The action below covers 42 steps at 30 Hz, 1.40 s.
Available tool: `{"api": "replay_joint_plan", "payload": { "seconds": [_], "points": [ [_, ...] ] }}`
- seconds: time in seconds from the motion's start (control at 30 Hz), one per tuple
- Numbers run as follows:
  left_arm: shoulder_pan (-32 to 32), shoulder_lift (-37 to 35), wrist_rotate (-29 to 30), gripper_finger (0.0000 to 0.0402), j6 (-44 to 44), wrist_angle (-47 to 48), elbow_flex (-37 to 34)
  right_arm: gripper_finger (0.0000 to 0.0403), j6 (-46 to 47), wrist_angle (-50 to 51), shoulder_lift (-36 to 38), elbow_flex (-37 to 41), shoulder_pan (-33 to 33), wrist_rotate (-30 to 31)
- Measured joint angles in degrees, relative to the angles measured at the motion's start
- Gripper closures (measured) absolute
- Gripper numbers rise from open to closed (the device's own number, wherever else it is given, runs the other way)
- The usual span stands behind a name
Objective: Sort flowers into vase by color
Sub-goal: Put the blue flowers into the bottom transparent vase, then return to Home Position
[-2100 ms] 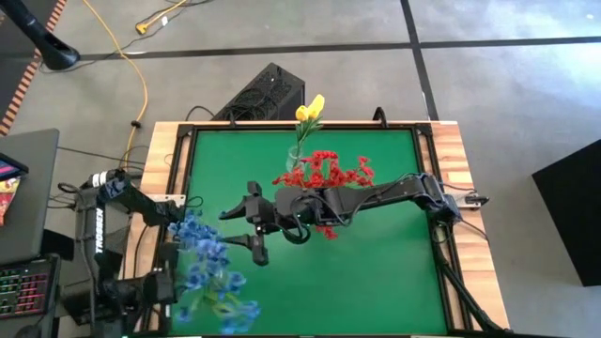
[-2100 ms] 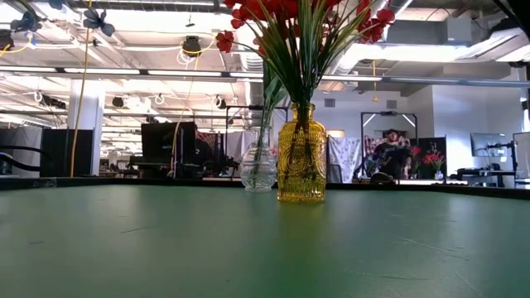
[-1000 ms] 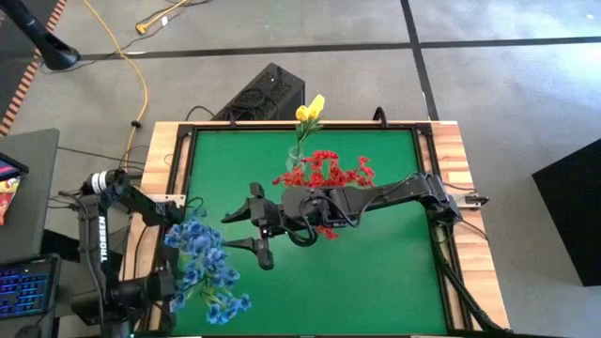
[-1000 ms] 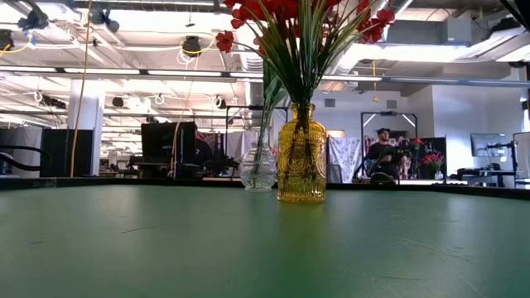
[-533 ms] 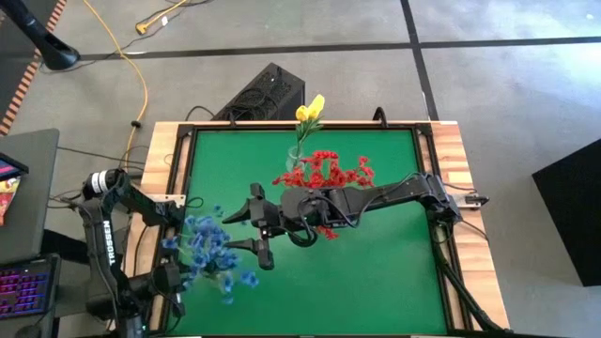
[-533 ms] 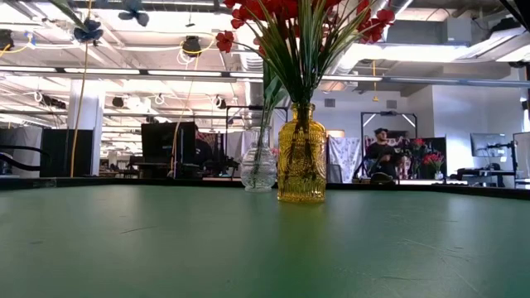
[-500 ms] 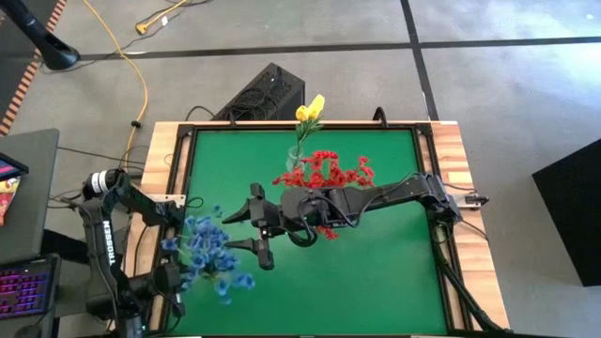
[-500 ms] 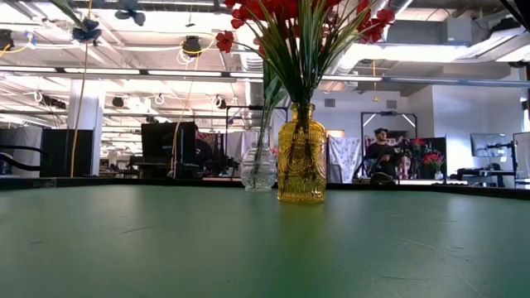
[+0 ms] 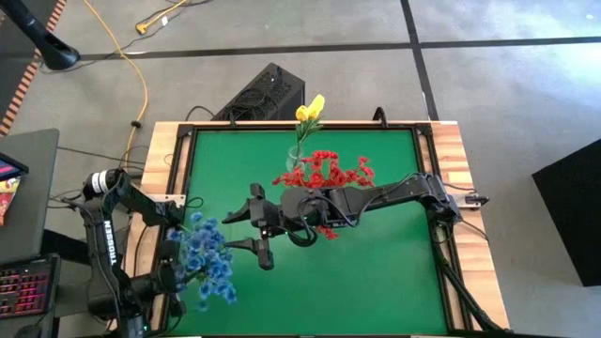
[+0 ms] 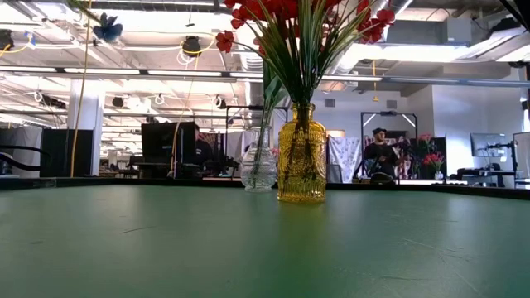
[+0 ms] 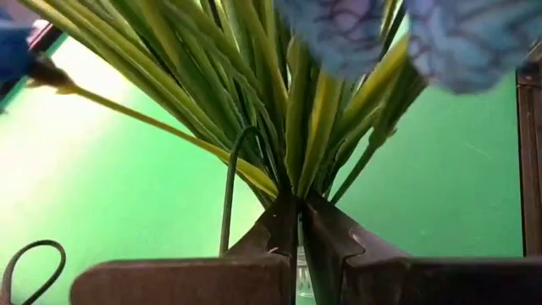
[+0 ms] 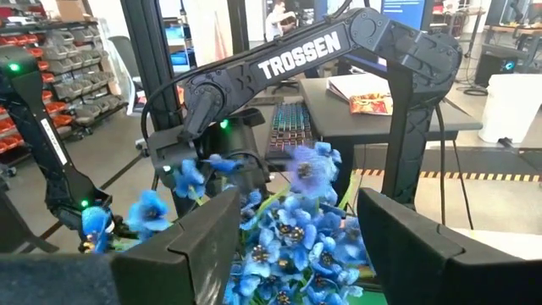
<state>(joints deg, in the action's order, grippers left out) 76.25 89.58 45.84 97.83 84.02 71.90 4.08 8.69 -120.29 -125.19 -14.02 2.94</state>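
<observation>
A bunch of blue flowers (image 9: 202,261) hangs over the table's near left corner, and my left gripper (image 11: 298,203) is shut on its green stems. In the right wrist view the blue flowers (image 12: 296,233) show just beyond my right gripper (image 12: 309,246), which stands open and level above the table's middle (image 9: 255,228), pointing left at them. Red flowers (image 9: 324,172) stand in an amber vase (image 10: 301,153). A yellow flower (image 9: 309,109) stands in a clear vase (image 10: 258,170) behind it. My left gripper pinches a bundle of several green stems (image 11: 292,174) between its two fingers, at the point where they fan out toward the blooms. The fingers come slanting from the table's near left corner, along the stems. The bunch is lifted clear of the table.
The green mat (image 9: 376,272) lies bare on the near right. A wooden frame (image 9: 460,188) rims the table. A person (image 10: 383,153) stands far off in the room behind. A keyboard and desk (image 9: 23,282) sit left of the table.
My left gripper has sunk a little and rolled, still shut on the stems. The blue bunch has swung with it. Its heads have drawn in from the near edge.
</observation>
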Motion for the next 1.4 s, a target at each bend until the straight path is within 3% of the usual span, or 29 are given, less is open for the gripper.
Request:
{"api": "replay_joint_plan", "payload": {
  "seconds": [0.17,0.4,0.6,0.87,1.07,1.13,1.3,1.4],
  "points": [
    [0.0,0.0,-0.4,0.0388,-1.4,0.5,0.1,0.0137,0.0,0.0,0.0,0.0,0.0,0.0],
    [0.0,0.0,-1.6,0.0308,-5.5,1.2,3.1,0.0137,0.0,-0.1,0.0,0.0,0.0,0.0],
    [-0.9,0.0,-7.5,0.0261,-8.9,4.5,7.5,0.0137,0.0,-0.1,0.0,0.0,0.0,0.0],
    [-3.5,-1.4,-19.4,0.0255,-15.3,5.9,9.9,0.0137,0.0,0.1,0.0,0.0,0.0,0.0],
    [-4.9,-3.8,-23.1,0.0255,-21.8,4.5,9.9,0.0137,0.0,1.0,0.0,0.0,0.0,0.0],
    [-5.5,-5.3,-26.8,0.0255,-24.1,3.8,9.9,0.0137,0.0,1.2,0.0,0.0,0.0,0.0],
    [-7.5,-9.8,-35.9,0.0255,-23.7,4.0,9.9,0.0137,0.0,1.2,0.0,0.0,0.0,0.0],
    [-8.5,-12.7,-36.0,0.0255,-23.0,5.7,9.9,0.0137,0.0,1.2,0.0,0.0,0.0,0.0]
  ]
}}
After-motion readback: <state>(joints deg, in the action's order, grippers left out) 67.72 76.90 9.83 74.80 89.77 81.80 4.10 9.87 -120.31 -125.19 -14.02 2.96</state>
